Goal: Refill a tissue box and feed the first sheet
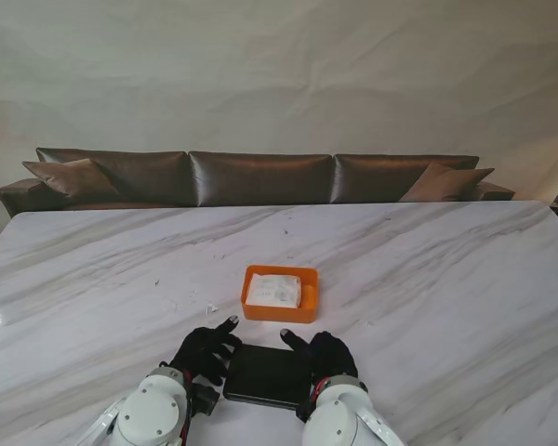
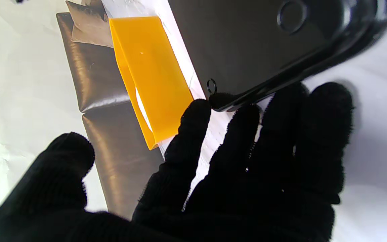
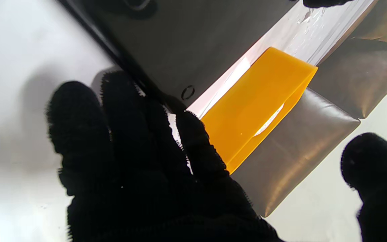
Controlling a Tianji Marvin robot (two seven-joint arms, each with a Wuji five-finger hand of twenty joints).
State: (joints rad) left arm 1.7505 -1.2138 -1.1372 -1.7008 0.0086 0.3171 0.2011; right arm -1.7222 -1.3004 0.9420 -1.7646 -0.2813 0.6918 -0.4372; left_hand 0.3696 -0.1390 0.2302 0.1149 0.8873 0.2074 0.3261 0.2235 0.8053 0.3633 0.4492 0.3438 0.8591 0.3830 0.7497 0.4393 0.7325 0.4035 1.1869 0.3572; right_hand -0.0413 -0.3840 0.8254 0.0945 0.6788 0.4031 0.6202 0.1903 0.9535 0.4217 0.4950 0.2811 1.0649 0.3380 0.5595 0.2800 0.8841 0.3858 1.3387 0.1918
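Observation:
A flat black tissue box (image 1: 268, 375) lies on the marble table close to me, between both black-gloved hands. My left hand (image 1: 205, 351) rests at its left edge with fingers spread, and my right hand (image 1: 324, 353) rests at its right edge, also spread. Both hands hold the box between them. Just beyond the box stands an orange tray (image 1: 280, 294) holding a white tissue pack (image 1: 274, 290). In the left wrist view the fingertips (image 2: 197, 111) reach the corner of the black box (image 2: 247, 43), with the orange tray (image 2: 153, 84) beyond. The right wrist view shows the black box (image 3: 186, 50) and the orange tray (image 3: 257, 101).
The white marble table (image 1: 446, 279) stretches wide on all sides. A brown leather sofa (image 1: 260, 177) with cushions runs along its far edge, in front of a pale draped wall.

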